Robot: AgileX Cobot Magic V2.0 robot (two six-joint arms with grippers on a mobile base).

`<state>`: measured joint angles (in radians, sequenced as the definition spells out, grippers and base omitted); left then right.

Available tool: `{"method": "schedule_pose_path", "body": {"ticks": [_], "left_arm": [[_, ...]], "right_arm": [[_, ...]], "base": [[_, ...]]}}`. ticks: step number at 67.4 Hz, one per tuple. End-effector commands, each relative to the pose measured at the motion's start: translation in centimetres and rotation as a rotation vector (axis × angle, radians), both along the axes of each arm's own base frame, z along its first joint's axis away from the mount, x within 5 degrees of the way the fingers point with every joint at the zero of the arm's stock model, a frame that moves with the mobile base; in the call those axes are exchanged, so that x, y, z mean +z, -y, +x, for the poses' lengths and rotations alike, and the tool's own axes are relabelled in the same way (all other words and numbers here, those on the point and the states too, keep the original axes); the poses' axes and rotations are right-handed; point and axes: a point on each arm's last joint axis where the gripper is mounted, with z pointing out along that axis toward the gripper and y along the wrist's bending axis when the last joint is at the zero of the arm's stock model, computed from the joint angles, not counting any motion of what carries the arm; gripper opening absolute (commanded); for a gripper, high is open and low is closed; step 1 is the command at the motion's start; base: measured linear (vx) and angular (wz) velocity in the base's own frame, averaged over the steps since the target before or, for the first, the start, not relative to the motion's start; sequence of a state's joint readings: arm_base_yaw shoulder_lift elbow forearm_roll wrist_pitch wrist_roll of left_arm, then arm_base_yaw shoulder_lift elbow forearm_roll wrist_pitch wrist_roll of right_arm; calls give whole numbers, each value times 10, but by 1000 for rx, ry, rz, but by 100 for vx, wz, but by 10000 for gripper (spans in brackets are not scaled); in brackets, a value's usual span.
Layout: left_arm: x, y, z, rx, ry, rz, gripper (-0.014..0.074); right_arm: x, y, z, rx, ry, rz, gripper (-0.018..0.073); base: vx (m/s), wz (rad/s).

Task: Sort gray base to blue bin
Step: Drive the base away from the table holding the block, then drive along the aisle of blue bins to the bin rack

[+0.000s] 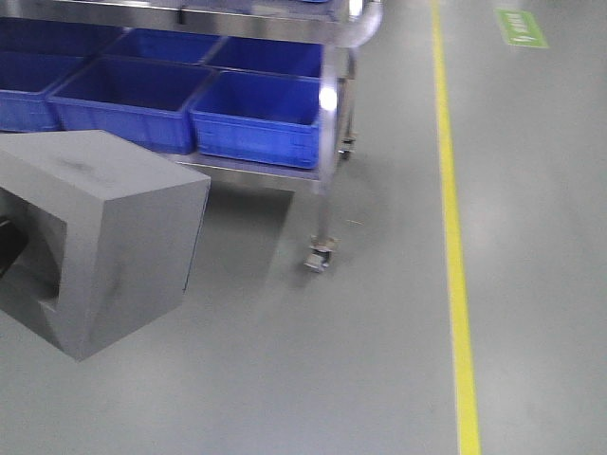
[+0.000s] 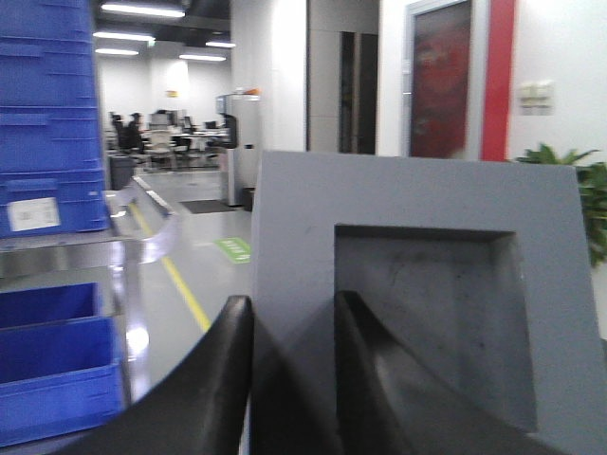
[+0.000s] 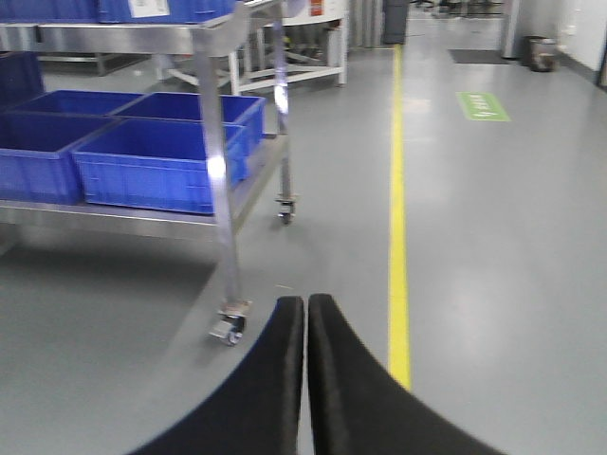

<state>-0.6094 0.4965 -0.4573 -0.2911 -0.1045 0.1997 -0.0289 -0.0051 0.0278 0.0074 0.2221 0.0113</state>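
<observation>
Nothing legible to me. White label (image 2: pixel 33 214) on stacked blue bin (image 2: pixel 47 114): print blurred. Green floor sign (image 1: pixel 520 27) beside yellow line (image 1: pixel 453 237): white marks, unreadable. My wrist views: green floor signs equally blurred.

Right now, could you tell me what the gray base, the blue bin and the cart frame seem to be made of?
The gray base: matte, faintly scuffed faces; plastic or coated metal, unclear. The blue bin: molded plastic, slightly glossy, ribbed walls. The cart frame: polished metal, probably stainless steel; bright mirror-like glare.

The gray base (image 1: pixel 114 223) looms before the shelved blue bin (image 1: pixel 256 121).
</observation>
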Motion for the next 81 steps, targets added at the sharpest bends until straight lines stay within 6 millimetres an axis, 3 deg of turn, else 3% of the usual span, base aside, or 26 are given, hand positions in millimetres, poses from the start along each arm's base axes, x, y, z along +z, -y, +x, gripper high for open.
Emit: {"method": "schedule_pose_path", "body": {"ticks": [1,50,81], "left_arm": [[19,-3,-1,23,92,-82,-7],[19,-3,-1,23,92,-82,-7],[19,-3,-1,23,92,-82,-7]], "right_arm": [[5,0,2,-2,52,-20,-5],[5,0,2,-2,52,-20,-5],[5,0,2,-2,52,-20,-5]], "base": [[31,50],[32,69],[42,40]]}}
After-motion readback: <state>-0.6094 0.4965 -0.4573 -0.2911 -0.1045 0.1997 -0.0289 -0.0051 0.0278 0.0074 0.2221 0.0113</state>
